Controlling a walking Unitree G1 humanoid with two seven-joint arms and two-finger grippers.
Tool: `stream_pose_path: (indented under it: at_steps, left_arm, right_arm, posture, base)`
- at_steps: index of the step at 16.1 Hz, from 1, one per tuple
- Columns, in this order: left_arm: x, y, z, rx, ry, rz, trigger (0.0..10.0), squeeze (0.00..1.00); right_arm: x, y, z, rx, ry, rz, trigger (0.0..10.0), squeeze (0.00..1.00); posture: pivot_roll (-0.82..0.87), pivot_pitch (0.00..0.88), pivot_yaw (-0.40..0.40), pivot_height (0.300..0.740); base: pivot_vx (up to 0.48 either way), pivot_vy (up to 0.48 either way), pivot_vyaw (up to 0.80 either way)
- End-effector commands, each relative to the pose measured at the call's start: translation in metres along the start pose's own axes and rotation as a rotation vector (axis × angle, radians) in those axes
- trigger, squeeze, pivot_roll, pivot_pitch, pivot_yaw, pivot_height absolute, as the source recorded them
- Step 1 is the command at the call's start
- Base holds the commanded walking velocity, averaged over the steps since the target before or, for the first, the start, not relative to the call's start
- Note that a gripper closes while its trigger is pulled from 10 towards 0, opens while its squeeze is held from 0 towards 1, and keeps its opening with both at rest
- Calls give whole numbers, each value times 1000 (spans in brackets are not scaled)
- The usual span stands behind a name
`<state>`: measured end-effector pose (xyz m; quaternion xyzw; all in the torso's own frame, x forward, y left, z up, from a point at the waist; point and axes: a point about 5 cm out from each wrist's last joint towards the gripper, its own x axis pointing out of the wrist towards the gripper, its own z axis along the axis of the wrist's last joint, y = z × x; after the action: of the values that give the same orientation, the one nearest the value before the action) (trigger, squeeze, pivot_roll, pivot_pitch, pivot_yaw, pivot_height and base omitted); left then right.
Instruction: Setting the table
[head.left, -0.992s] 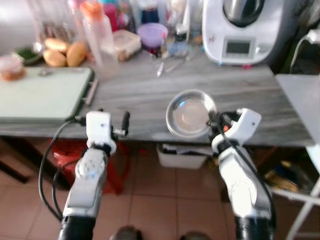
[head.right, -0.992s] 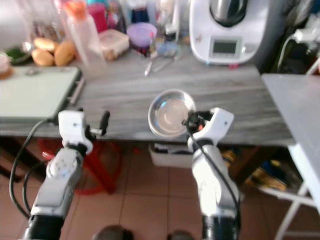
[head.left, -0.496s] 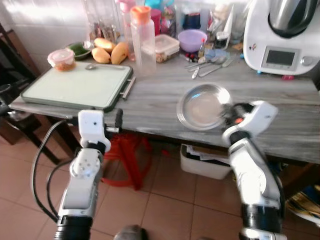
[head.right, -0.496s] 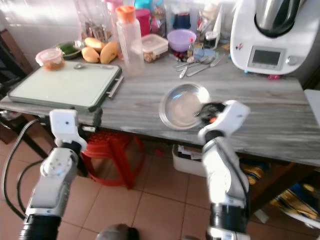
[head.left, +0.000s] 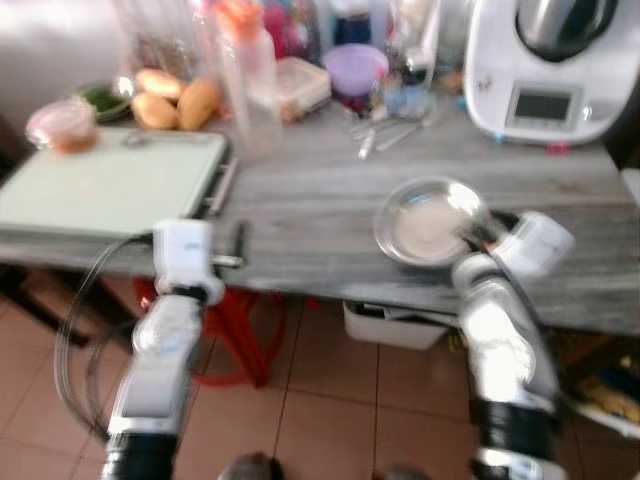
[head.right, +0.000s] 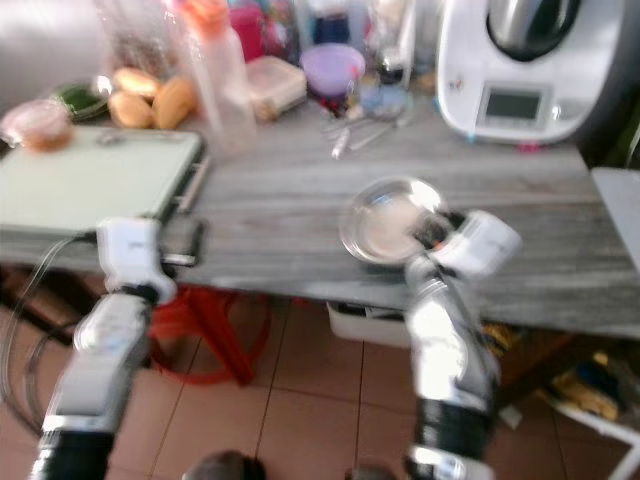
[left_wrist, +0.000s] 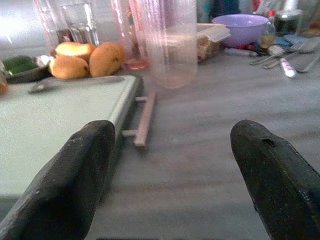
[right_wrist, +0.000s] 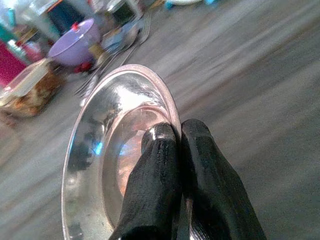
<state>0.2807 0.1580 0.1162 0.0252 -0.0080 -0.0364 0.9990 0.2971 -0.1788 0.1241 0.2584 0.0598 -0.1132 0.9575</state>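
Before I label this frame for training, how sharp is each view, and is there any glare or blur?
Both eye views are motion-smeared: the bottle and white appliance have soft edges. The left wrist view is clearer, though the left gripper looms dark and defocused. The right wrist view blurs the tabletop, with reflections on the metal plate pinched by the right gripper.

Grey wood-grain table (head.left: 300, 190). Near its front edge: a steel plate (head.left: 428, 221), pinched at the rim by the right gripper (right_wrist: 175, 145). Left end: a pale green tray (head.left: 100, 185). Along the back edge: mangoes (head.left: 175, 100), a clear bottle (head.left: 245, 75), a purple bowl (head.left: 355, 68), loose cutlery (head.left: 385, 135) and, at the right, a white kitchen appliance (head.left: 545, 60).
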Motion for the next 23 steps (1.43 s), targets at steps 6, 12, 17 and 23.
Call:
stream_pose_path:
  at_steps: [6, 12, 17, 23]
  left_arm:
    - [-15, -5, -7, -63, 62, -44, 10000, 0]
    - [-34, 3, -19, 6, 135, -48, 10000, 0]
    - [-32, -5, -16, -12, 146, -97, 10000, 0]
    - [-29, -7, -15, -2, 142, -98, 10000, 0]
  right_arm:
    - [-1, -1, -11, 8, 59, 5, 10000, 0]
    - [5, 20, -22, 91, 150, 76, 10000, 0]
    - [15, 31, -32, 142, 222, 83, 10000, 0]
    - [-2, 33, -36, 154, 270, 74, 10000, 0]
  posture:
    - [-33, 20, 45, 740]
    - [-25, 13, 38, 740]
    - [-17, 11, 37, 740]
    - [-26, 15, 39, 740]
  base:
    - [0, 0, 0]
    - [0, 0, 0]
    - [0, 0, 0]
    - [0, 0, 0]
